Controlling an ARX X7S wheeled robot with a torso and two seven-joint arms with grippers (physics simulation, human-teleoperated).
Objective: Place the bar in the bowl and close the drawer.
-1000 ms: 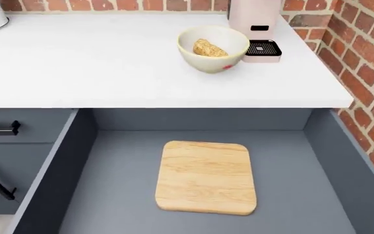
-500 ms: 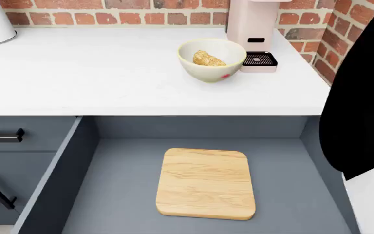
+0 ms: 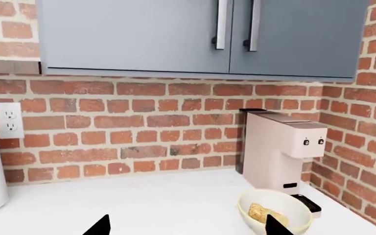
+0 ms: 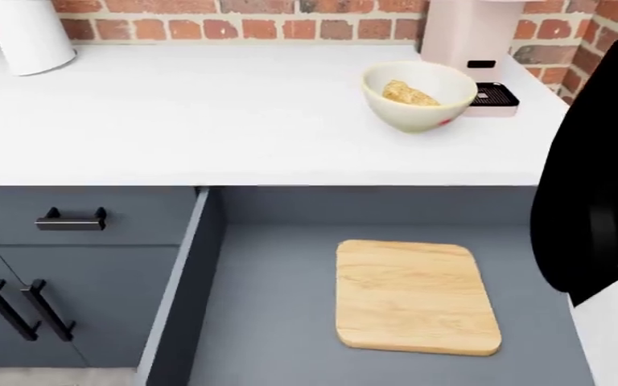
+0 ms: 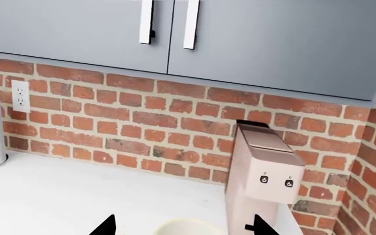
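The tan grainy bar (image 4: 407, 93) lies inside the cream-white bowl (image 4: 417, 111), which stands on the white counter at the back right. The blue-grey drawer (image 4: 255, 322) stands pulled out below the counter; its front and handle are out of view. The left wrist view shows the bowl (image 3: 293, 208) with the bar (image 3: 261, 213) in it. My left gripper (image 3: 188, 227) is open and empty in front of the counter, to one side of the bowl. My right gripper (image 5: 184, 228) is open and empty, with the bowl's rim (image 5: 198, 225) between its fingertips and farther off. My right arm (image 4: 599, 177) fills the head view's right edge.
A light-wood cutting board (image 4: 414, 296) lies in the drawer. A pink coffee machine (image 4: 470, 32) stands behind the bowl by the brick side wall. A white cylinder (image 4: 30, 32) stands at the counter's back left. A shut drawer (image 4: 73, 219) and cabinet doors (image 4: 25, 310) are left of the open drawer.
The head view has shifted left, so bowl, board and drawer now sit further right and more of the left cabinets shows. My right arm has come in at the right edge.
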